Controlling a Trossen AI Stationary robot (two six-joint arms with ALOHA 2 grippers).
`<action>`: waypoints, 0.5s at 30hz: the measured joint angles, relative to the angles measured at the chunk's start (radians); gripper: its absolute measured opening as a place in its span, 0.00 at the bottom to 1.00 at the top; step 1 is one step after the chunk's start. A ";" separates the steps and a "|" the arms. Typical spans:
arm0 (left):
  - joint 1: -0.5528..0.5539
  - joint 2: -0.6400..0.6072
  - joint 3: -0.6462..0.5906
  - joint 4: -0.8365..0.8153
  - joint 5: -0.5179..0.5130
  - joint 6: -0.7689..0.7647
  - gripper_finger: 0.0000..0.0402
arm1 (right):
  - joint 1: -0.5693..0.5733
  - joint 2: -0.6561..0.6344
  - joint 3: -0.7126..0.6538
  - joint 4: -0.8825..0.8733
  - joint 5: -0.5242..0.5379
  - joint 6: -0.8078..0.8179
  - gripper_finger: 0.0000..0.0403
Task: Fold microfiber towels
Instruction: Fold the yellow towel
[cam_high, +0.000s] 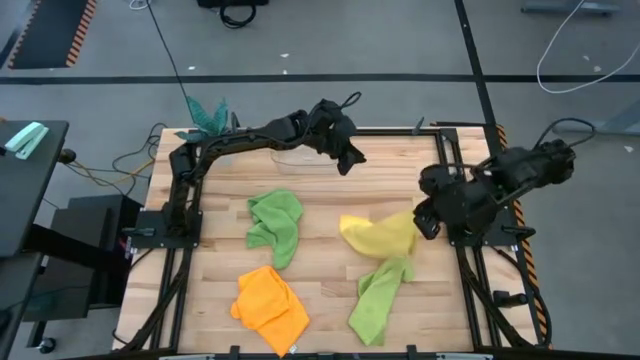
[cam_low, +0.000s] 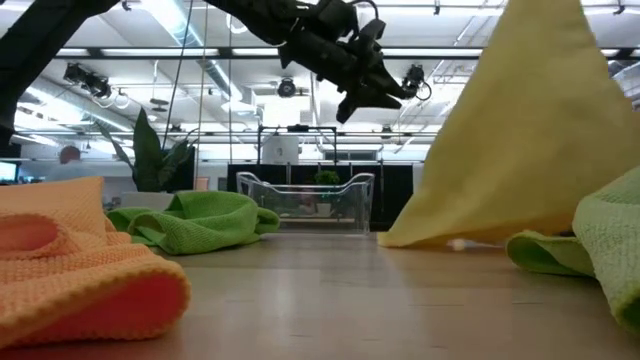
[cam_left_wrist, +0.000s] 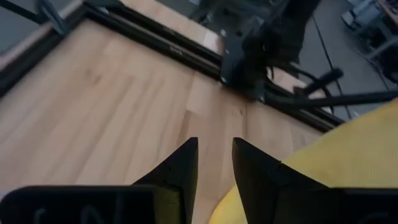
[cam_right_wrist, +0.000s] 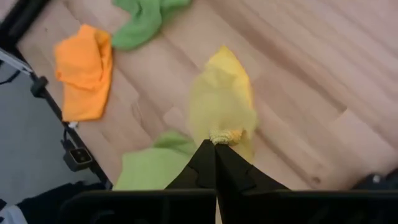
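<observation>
My right gripper (cam_right_wrist: 216, 144) hangs over the table's right side, shut on the yellow towel (cam_high: 380, 235). That towel rises like a tent (cam_low: 530, 150) from the wood. One lime green towel (cam_high: 273, 225) lies crumpled left of centre. Another (cam_high: 378, 298) lies at the near right, partly under the yellow one. The orange towel (cam_high: 270, 308) lies bunched near the front edge. My left gripper (cam_high: 347, 160) hovers open above the far middle of the table (cam_left_wrist: 214, 142), with nothing between its fingers. My right gripper pinches a small bunched bit of the yellow towel's edge (cam_right_wrist: 225, 135) between its two fingers. It comes from above, slanting down. The towel hangs below the fingers in a widening cone, and its lower part (cam_low: 440, 238) rests on the table.
A clear plastic bin (cam_high: 300, 158) stands at the far edge under my left arm. A teal leafy plant (cam_high: 205, 115) sits at the far left corner. Black frame rails (cam_high: 175, 260) run along both sides. Bare wood (cam_high: 330, 260) lies between the towels.
</observation>
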 joint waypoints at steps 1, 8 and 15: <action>-0.003 0.000 0.000 -0.012 0.003 0.004 0.27 | 0.009 0.000 -0.011 0.000 -0.002 0.019 0.00; -0.061 0.000 0.000 -0.026 0.048 0.020 0.27 | -0.049 0.000 -0.038 -0.001 0.021 -0.039 0.00; -0.126 0.000 0.000 -0.033 0.052 0.035 0.27 | -0.248 -0.004 0.015 0.001 0.039 -0.273 0.00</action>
